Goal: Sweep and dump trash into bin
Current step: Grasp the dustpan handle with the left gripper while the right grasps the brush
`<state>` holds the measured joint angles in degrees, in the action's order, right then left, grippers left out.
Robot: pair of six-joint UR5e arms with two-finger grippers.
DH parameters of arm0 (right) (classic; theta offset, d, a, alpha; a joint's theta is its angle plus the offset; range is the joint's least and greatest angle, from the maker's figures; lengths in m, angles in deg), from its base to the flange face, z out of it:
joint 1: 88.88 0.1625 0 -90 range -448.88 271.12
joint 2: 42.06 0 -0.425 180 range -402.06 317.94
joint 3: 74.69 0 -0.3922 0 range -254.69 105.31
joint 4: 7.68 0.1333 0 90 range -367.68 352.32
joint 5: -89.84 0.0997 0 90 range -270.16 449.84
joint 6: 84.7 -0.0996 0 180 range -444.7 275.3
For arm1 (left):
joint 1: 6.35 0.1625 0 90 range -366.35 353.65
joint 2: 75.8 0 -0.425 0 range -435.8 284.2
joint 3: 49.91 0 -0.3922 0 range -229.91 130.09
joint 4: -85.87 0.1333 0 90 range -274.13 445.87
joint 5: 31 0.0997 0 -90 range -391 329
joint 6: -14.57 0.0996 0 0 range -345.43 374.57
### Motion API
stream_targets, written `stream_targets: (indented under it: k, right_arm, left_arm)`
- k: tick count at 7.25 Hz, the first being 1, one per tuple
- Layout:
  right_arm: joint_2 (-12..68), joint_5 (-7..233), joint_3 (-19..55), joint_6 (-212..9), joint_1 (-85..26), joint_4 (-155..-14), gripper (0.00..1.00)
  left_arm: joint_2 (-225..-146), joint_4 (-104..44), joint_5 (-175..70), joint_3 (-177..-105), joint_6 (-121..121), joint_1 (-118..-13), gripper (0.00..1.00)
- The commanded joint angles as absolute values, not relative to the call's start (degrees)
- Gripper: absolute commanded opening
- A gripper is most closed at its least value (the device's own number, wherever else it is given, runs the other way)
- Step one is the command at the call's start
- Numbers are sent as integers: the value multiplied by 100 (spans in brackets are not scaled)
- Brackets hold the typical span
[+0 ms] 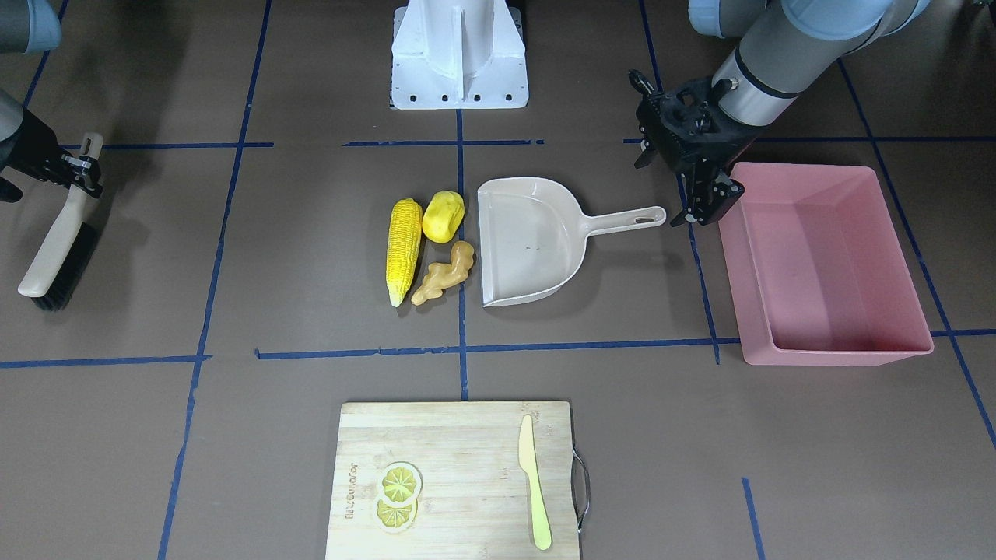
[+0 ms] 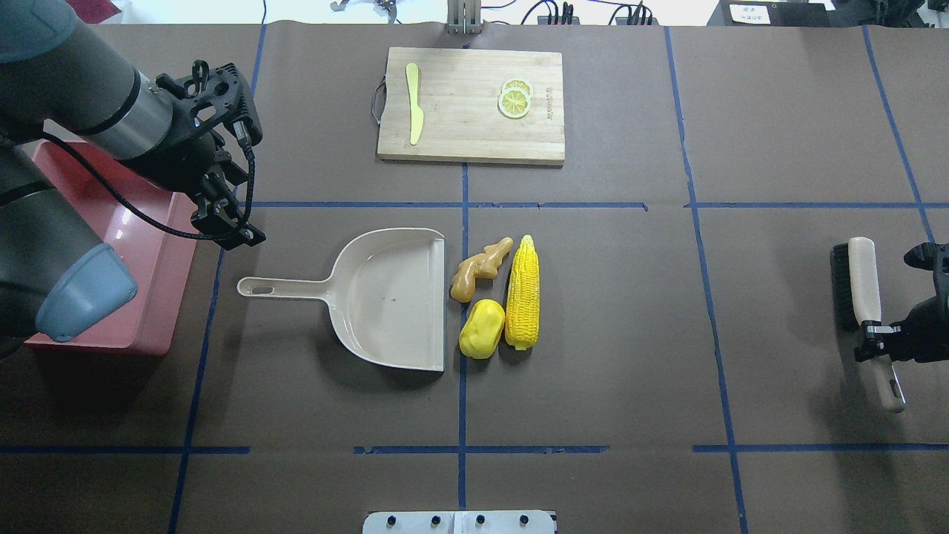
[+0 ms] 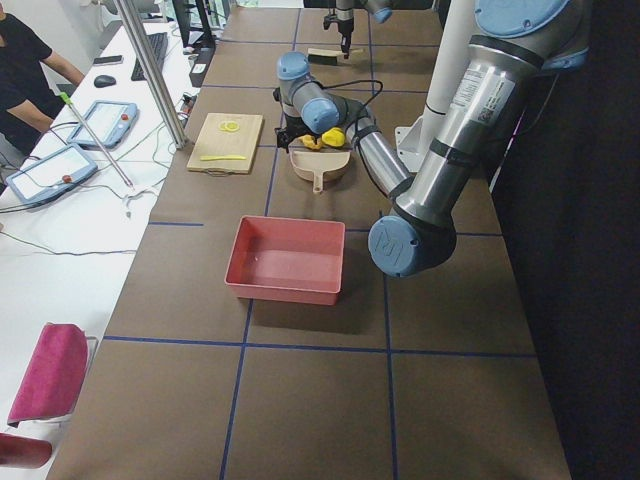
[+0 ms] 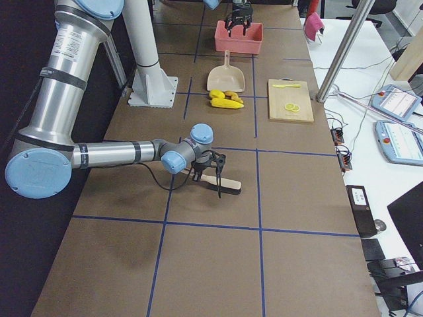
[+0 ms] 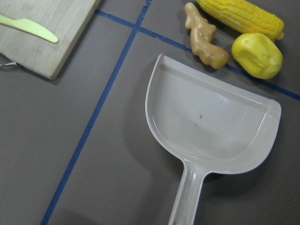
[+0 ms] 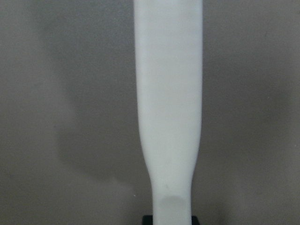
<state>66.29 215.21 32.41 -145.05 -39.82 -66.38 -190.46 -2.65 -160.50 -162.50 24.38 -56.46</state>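
This was basically the start of the job, with nothing swept yet. The trash, meaning the corn cob (image 1: 404, 249), the potato-like lump (image 1: 443, 216) and the ginger root (image 1: 445, 272), sat bunched on the table just off the open lip of the dustpan (image 1: 529, 241), the ginger almost touching it. The pink bin (image 1: 825, 264) stood empty beyond the dustpan's handle end. The right gripper (image 2: 877, 337) was clamped on the handle of the brush (image 2: 860, 278), well apart from the pile. The bristles looked to be down on the table, but I couldn't say for sure from these angles. The left gripper (image 1: 712, 206) hung with its fingers spread and nothing in them, between the dustpan handle and the bin's near wall. My read was the tool pickup step: brush in hand, dustpan not yet. The next move would need the left one to drop onto that thin handle and pinch it square so the pan doesn't skid. After that the brush has to push all three toward the pan from their far side, and the round potato could easily roll off sideways.
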Motion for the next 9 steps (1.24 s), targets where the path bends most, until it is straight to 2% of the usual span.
stream_targets:
  k: [1,4,9]
  right_arm:
    - [6587,21579,3314,-14500,-3966,-6640,0]
    - [6579,21684,3420,-14482,-3782,-6657,0]
    - [6369,22106,3806,-14438,-3596,-7147,0]
  left_arm:
    - [-18989,-272,-15645,-16250,2459,-5208,100]
    - [-18962,-255,-14886,-16303,2896,-4644,100]
    - [-18918,-255,-14877,-16031,3477,-4405,100]
